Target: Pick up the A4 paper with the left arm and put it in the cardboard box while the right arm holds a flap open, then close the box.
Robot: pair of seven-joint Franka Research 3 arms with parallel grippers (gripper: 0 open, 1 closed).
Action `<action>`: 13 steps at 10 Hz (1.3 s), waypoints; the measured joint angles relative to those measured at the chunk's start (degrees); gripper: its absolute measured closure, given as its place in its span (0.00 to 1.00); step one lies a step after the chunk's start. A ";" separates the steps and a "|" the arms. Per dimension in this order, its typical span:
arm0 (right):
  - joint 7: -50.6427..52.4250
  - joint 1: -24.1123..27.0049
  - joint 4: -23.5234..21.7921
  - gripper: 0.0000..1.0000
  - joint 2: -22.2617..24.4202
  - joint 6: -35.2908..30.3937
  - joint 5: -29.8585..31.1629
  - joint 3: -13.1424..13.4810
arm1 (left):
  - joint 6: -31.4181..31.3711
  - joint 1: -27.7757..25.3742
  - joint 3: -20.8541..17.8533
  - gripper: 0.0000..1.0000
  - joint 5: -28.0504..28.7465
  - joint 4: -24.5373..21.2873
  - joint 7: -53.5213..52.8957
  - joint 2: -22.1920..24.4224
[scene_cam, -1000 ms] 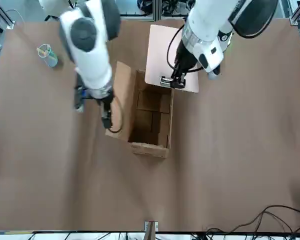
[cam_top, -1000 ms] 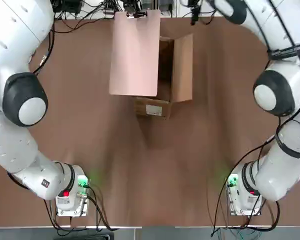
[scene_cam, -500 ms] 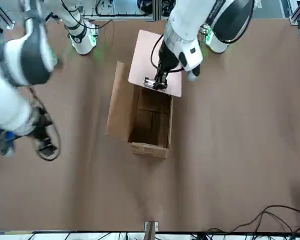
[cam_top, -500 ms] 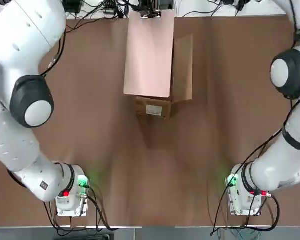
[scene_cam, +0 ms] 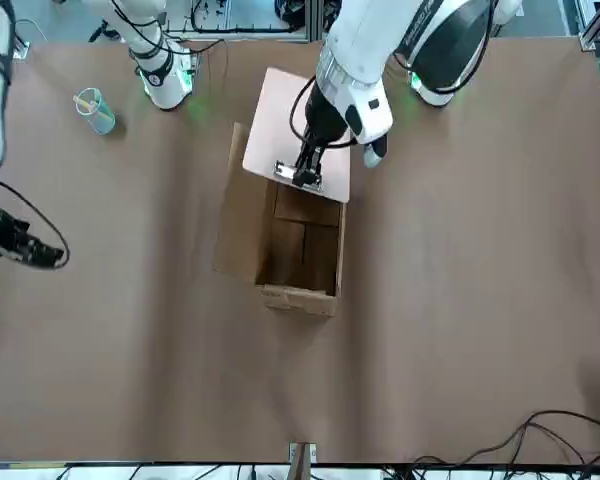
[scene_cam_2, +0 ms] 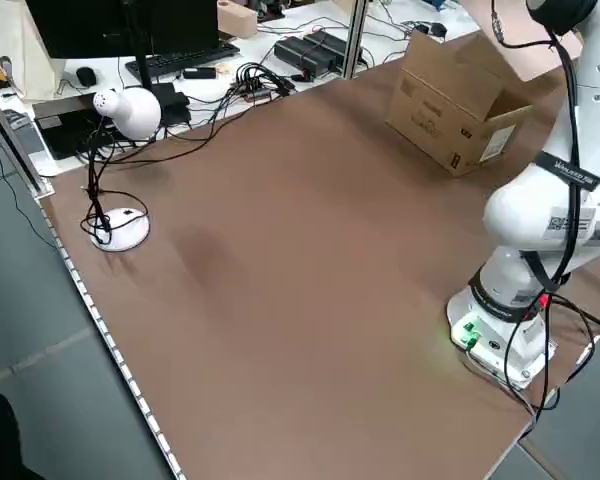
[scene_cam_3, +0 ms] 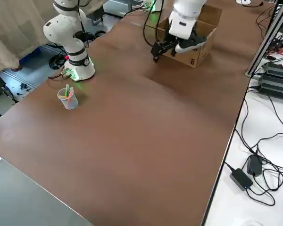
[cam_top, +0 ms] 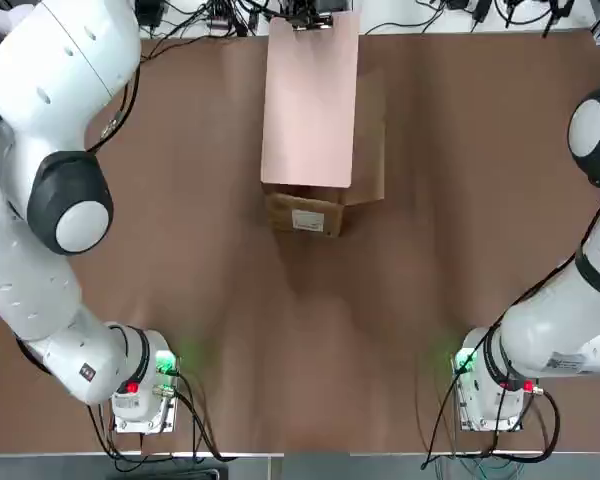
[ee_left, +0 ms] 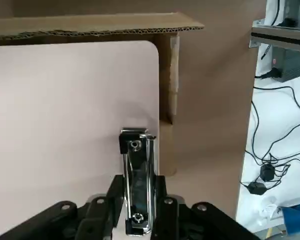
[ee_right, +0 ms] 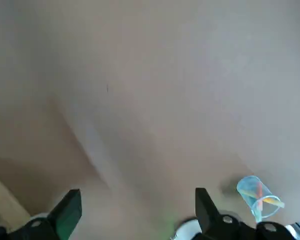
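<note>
Clipboard: located at the left gripper (ee_left: pixel 139 187), extending from its fingertips back toward the arm bases, above the cardboard box (scene_cam: pixel 298 301) and not inside it. Left gripper: closed on the metal clip (ee_left: pixel 136 146) at the clipboard's short end. Right gripper (ee_right: pixel 138 212): open, holding nothing, out to the right of the left gripper and well apart from the box. The flap (scene_cam: pixel 238 215) on the box's right side stands outward with no gripper touching it.

Current step, as judged: alignment over the opening before lowering.

Possible faults:
1. Clipboard catches on a box wall. Cause: lowering from the left gripper's present place while the clipboard overlaps the rim.
2. Flap swings under the clipboard. Cause: no support from the right gripper.
3. Clipboard twists or slips. Cause: grip at one end only, with the far end unsupported.
4. Flaps fail to close. Cause: release with an edge resting on the rim
</note>
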State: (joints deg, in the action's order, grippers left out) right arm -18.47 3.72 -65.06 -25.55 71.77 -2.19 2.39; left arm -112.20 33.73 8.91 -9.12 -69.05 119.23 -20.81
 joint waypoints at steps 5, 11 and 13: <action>2.15 -0.38 -4.17 0.00 1.50 4.07 -1.36 -1.72 | -2.11 1.90 -1.73 0.70 0.00 0.01 -0.02 -3.00; 2.21 -0.31 -20.22 0.00 8.70 20.19 -1.36 -1.98 | -2.43 1.97 -5.41 0.70 0.05 -0.02 -1.39 -6.81; 2.21 -0.83 -28.14 0.00 12.89 24.53 -1.37 -2.09 | -3.18 2.00 -5.54 0.70 0.55 -0.02 -1.63 -8.50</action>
State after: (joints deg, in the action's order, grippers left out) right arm -16.27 2.89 -93.20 -12.66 96.30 -3.56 0.30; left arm -115.38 35.73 3.37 -8.57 -69.07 117.60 -29.32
